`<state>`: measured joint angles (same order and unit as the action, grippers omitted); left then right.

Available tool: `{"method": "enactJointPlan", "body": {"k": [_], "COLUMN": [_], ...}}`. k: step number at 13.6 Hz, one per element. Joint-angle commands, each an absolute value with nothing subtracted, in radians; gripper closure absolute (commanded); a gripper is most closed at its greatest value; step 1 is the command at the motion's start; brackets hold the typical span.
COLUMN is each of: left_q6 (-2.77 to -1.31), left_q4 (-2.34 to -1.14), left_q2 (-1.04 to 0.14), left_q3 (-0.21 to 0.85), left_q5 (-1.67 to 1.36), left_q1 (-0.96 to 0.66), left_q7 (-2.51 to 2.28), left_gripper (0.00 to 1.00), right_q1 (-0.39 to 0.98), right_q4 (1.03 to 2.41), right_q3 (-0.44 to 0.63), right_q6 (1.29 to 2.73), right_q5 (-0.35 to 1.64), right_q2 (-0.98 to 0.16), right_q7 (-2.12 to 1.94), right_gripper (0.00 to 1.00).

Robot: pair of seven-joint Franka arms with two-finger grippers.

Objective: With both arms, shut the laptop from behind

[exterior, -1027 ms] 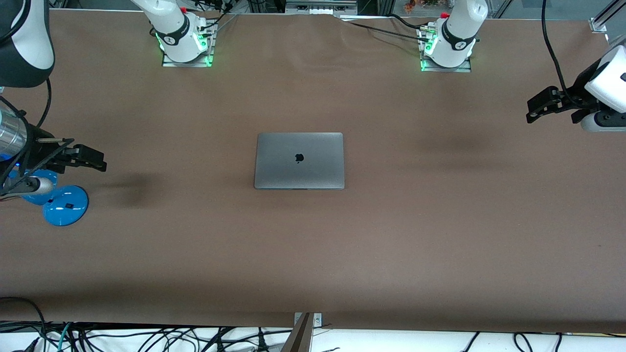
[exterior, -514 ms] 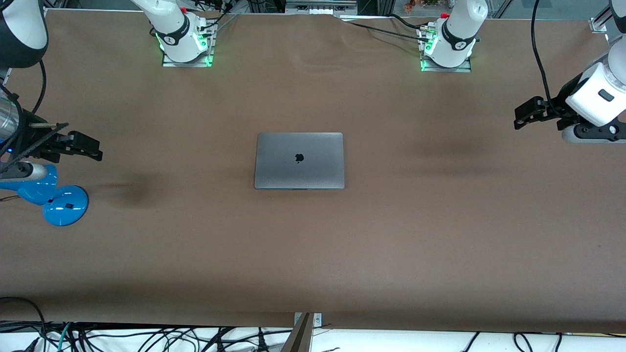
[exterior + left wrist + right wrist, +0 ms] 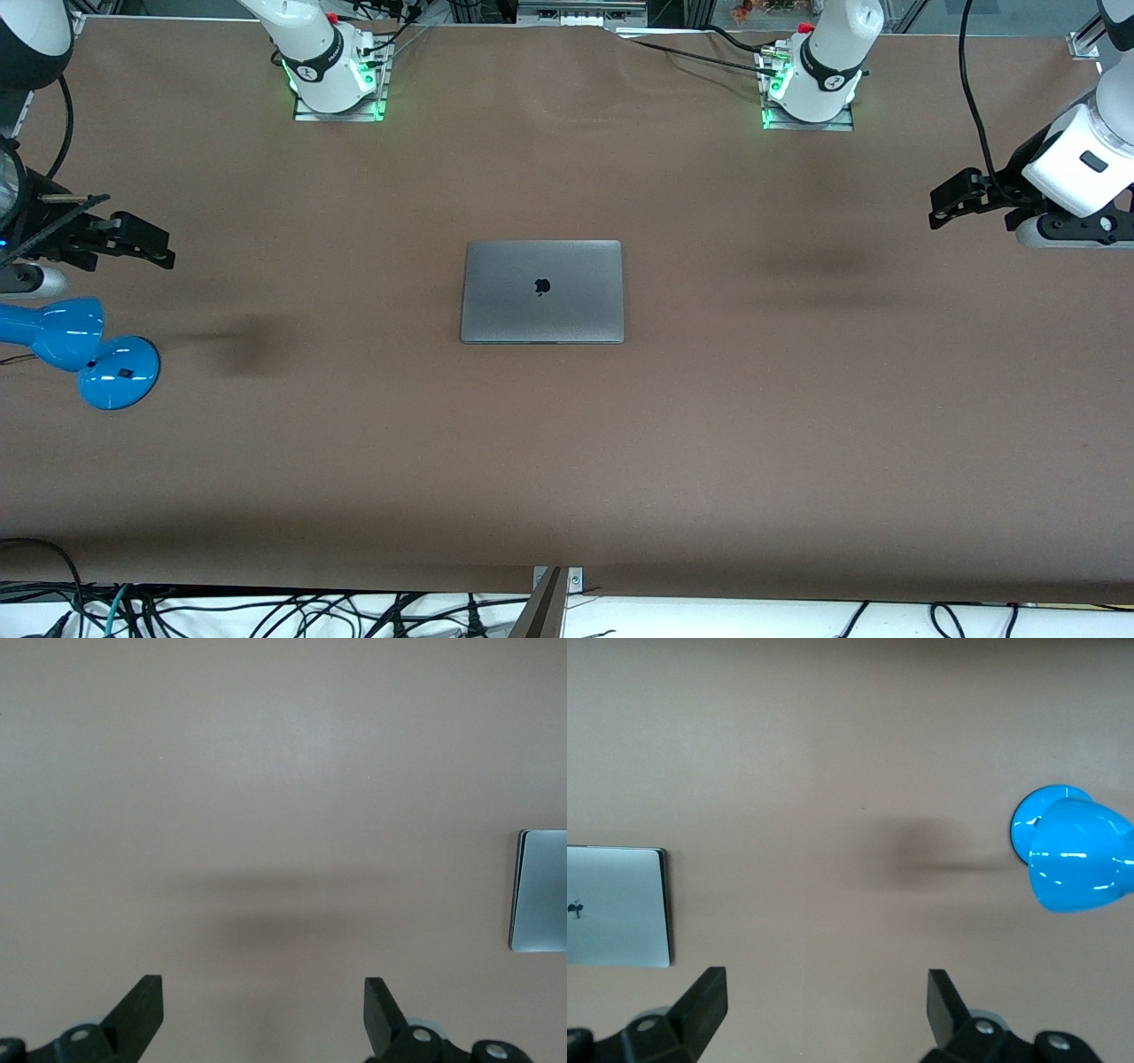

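The space-grey laptop [image 3: 542,291] lies shut and flat in the middle of the brown table, its dark apple logo facing up. Its edge shows in the left wrist view [image 3: 540,890] and part of its lid in the right wrist view [image 3: 616,905]. My left gripper [image 3: 946,206] hangs open and empty in the air over the table at the left arm's end. My right gripper [image 3: 146,244] hangs open and empty over the table at the right arm's end. Both wrist views show the fingers spread wide over bare table, the left gripper [image 3: 264,997] and the right gripper [image 3: 827,992].
A blue desk lamp [image 3: 84,350] stands on the table at the right arm's end, nearer to the front camera than the right gripper; it also shows in the right wrist view [image 3: 1072,847]. The two arm bases [image 3: 335,75] [image 3: 811,84] stand along the table's back edge.
The right gripper has drawn away from the laptop toward its own table end and the back edge; the left gripper has come down a little. The laptop has not moved.
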<state>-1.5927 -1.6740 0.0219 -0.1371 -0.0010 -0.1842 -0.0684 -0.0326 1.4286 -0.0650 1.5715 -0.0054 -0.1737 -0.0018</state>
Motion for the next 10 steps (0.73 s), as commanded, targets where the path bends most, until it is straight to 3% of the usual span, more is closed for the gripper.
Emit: {"method": "enactJointPlan", "body": {"k": [1,10], "left_q6": [-1.605,-1.597], "left_q4": [-1.677,-1.671], "left_q2": [0.051,0.049], "left_q3": [-0.146,-0.141], "left_q5": [-0.012,-0.015], "left_q1": [-0.172,-0.170], "left_q7": [-0.075,-0.074], "left_gripper": [0.00,0.00], "right_q1": [-0.049,-0.038], "right_q4": [1.483,1.439], "right_q3": [-0.083,-0.081], "right_q6": [1.583,1.568], "right_q5": [-0.014,-0.015], "right_q2": [-0.123,-0.150], "right_q7": [-0.003,-0.009], "right_gripper": [0.00,0.00]}}
